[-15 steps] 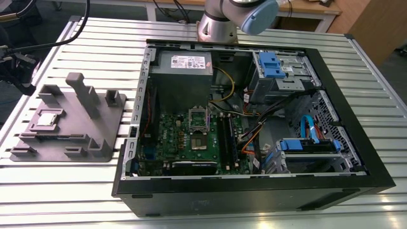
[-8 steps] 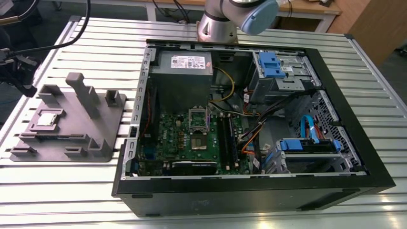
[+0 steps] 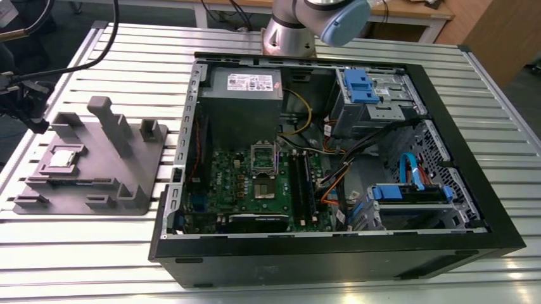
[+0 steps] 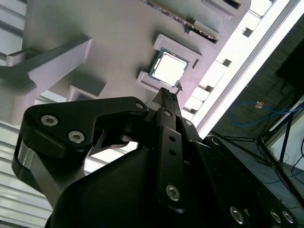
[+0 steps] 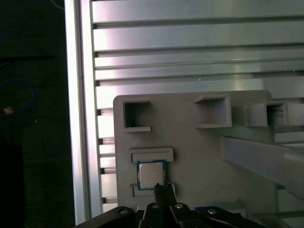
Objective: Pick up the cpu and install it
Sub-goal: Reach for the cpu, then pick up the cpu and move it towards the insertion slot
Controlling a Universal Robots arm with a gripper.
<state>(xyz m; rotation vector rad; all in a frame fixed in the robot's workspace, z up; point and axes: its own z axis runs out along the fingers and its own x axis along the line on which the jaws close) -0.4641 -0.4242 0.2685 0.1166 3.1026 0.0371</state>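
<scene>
Right up against the lens in the second wrist view is the gripper, and its black body blocks a big chunk of the grey tray. The fingers look pressed together, gripping nothing. Their tips hang near the cpu, which lies flat in its square recess; I can't tell if they touch. Farther off is the slatted worktop, with 1 open PC case on the exterior view's right of the tray.
</scene>
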